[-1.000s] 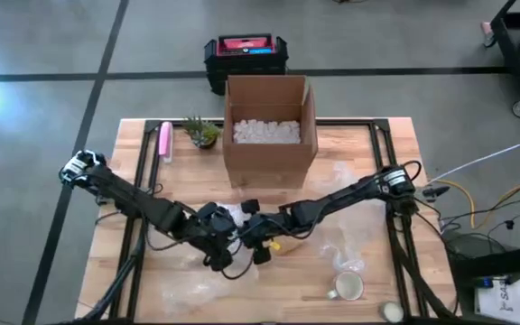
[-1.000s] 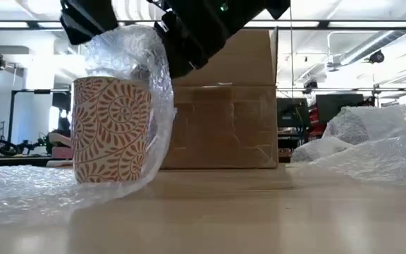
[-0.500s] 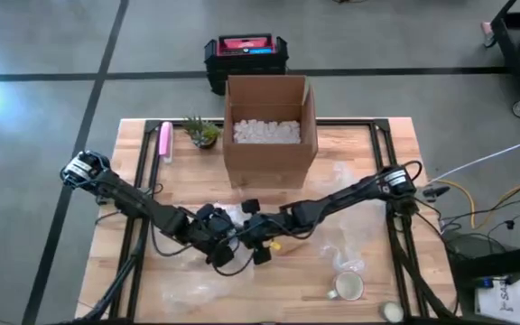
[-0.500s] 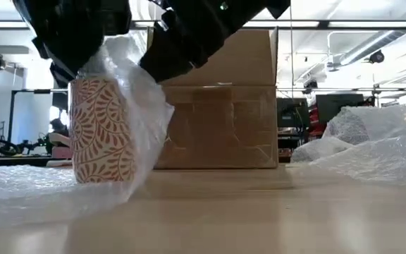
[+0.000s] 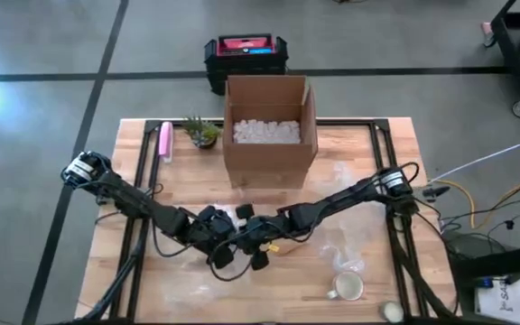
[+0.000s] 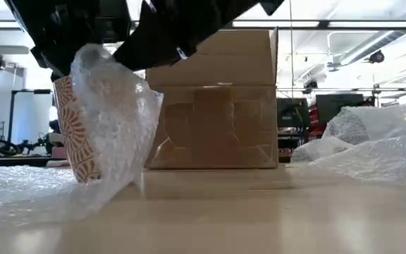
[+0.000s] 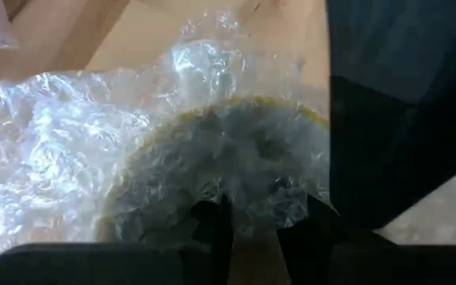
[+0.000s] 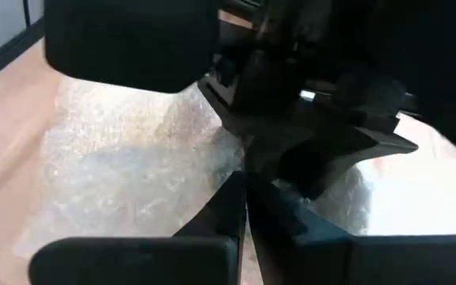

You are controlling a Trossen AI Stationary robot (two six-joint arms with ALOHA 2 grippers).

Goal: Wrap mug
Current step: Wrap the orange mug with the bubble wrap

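- the patterned mug [image 6: 72,134] sits on the tabletop a little toward the front edge, left of centre, tilted in the low view, with a bubble wrap sheet [image 6: 115,123] draped over its mouth and down one side.
- the step in hand looks like folding the wrap over the rim; done well, the film stays taut and the mug gets set upright so it does not tip.
- left gripper [image 7: 252,226] hangs right over the covered mouth, fingers narrow, pinching the bubble wrap.
- right gripper [image 8: 245,207] reaches in from the right edge, low and stretched, meeting the left one above the mug; its fingers are pressed together on the film (a thin fold, apparently).
- a cardboard box [image 5: 269,131] stands behind, near the back edge.
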